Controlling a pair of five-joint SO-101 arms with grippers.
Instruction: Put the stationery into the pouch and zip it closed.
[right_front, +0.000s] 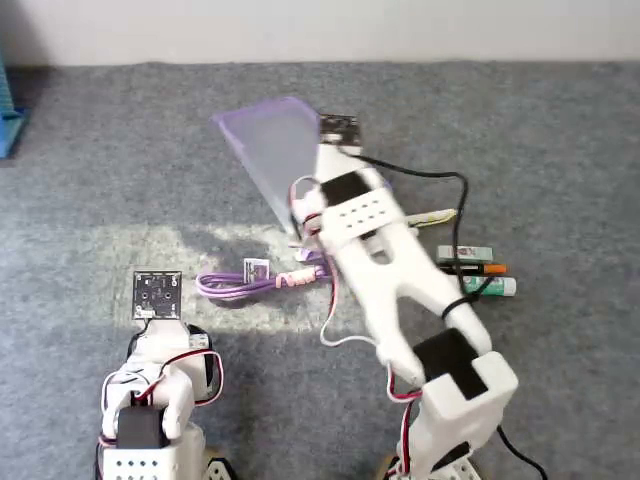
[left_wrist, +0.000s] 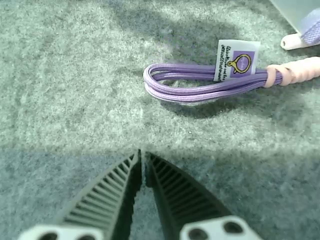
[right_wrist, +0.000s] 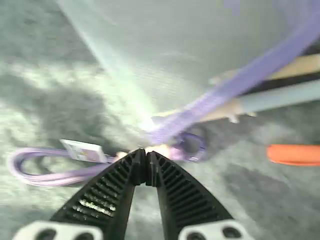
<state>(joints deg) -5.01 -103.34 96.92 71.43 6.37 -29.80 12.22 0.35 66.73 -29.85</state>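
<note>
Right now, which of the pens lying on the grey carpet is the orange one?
The orange marker with the black body, in the middle of the row. The farther stick and the nearer stick are both greenish.

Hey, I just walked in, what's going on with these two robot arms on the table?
The right arm is stretched out with its right pincer closed at the near corner of the translucent purple pouch; whether it pinches anything is unclear. The left pincer is closed and empty, low over the grey mat near a looped purple cord. Several markers lie outside the pouch, so packing isn't finished.
</note>
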